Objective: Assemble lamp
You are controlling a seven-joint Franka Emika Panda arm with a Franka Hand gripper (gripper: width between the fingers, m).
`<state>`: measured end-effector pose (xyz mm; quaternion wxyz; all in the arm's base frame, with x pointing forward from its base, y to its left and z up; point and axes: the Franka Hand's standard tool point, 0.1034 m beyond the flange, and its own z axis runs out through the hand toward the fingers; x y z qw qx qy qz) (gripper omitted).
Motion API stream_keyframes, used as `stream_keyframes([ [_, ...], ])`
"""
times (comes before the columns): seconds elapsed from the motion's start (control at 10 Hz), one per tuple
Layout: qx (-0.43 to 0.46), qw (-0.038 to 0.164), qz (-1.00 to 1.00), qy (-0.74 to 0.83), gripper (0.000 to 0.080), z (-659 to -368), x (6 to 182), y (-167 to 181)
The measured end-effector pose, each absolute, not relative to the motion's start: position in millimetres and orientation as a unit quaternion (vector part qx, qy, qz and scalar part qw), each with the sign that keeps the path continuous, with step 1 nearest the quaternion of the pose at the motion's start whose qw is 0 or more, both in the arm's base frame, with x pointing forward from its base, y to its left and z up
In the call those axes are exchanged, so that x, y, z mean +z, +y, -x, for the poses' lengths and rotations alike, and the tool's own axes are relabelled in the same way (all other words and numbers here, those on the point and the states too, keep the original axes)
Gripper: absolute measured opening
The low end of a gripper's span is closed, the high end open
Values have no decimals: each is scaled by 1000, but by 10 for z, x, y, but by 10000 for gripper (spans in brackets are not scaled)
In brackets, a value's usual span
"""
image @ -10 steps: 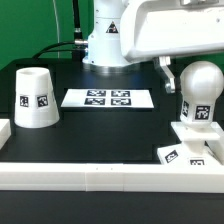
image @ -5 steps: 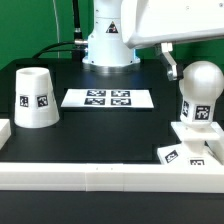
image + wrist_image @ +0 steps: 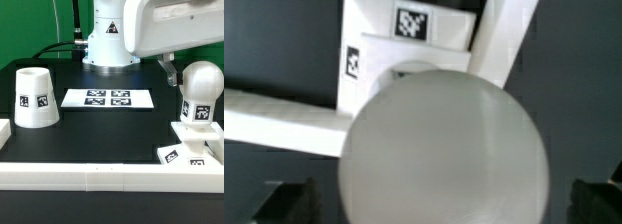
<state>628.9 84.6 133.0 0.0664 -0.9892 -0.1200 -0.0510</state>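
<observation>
The white round-topped bulb (image 3: 200, 90) stands upright on the low square base (image 3: 180, 152) at the exterior view's right. The cup-like shade (image 3: 36, 97) stands mouth down at the exterior view's left. My gripper (image 3: 178, 70) hangs just above and beside the bulb's top, with one dark finger (image 3: 168, 72) showing to its left. In the wrist view the bulb (image 3: 446, 150) fills the space between my fingers (image 3: 287, 200), which stand wide apart on either side of it. The gripper (image 3: 438, 205) is open and holds nothing. The tagged base (image 3: 411, 40) shows beyond the bulb.
The marker board (image 3: 107, 98) lies flat on the black table between the shade and the bulb. A long white border rail (image 3: 100, 175) runs along the front edge, and a rail (image 3: 260, 110) also crosses the wrist view. The arm's base (image 3: 105, 40) stands at the back.
The arm's head has shifted slightly up and is still above the bulb. The lamp parts have not moved.
</observation>
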Motion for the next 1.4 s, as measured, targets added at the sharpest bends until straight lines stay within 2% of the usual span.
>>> stream_keyframes([
  [0.1, -56, 63, 989, -124, 698, -6278, 1306, 842],
  [0.3, -64, 41, 983, -164, 698, -6280, 1304, 955],
  [0.7, -64, 41, 984, -160, 698, -6284, 1298, 916],
  [0.9, -65, 20, 965, -254, 698, -6248, 1290, 934],
  [1.4, -61, 13, 934, -352, 698, -6230, 1274, 912],
])
